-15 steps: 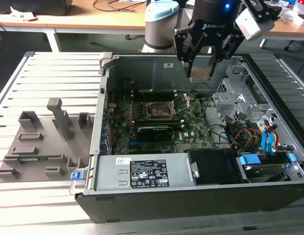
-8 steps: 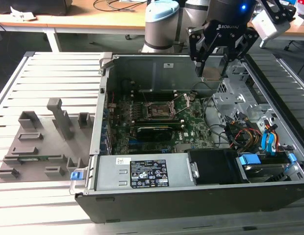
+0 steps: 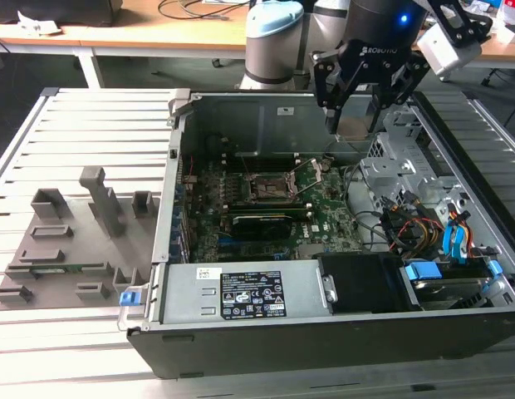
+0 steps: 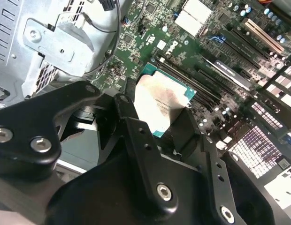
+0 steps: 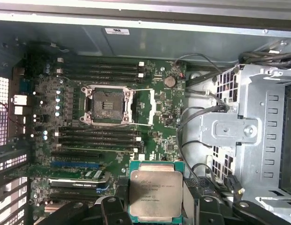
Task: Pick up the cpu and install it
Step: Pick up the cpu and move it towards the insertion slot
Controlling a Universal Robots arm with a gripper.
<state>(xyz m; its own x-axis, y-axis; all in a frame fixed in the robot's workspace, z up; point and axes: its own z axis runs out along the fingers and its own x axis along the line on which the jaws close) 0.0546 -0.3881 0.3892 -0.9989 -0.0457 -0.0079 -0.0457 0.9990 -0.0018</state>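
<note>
As the arm hung over the open computer case (image 3: 241,287), the claw (image 3: 355,116) was closed on two opposite edges of the cpu (image 5: 156,194), its silver-grey lid facing up in the first wrist view. The chip sat raised above the motherboard (image 5: 159,129), well apart from the socket (image 5: 110,105) and off toward the socket's drive-cage side. The socket itself stood uncovered, its frame swung aside and its dark contact field bare. A grey slotted tray (image 3: 66,249) lay on the slatted surface (image 3: 91,116), farther from the socket and outside the case.

Judged from these views, the carry called for a level chip and a steady grip on the edges only. Squaring the chip's sides to the socket's sides while well above it, then lowering straight down with no sideways slide, looked the safest course. Any tilt or drag near the socket risked its contacts. Which corner mark matched the socket could not be told.
</note>
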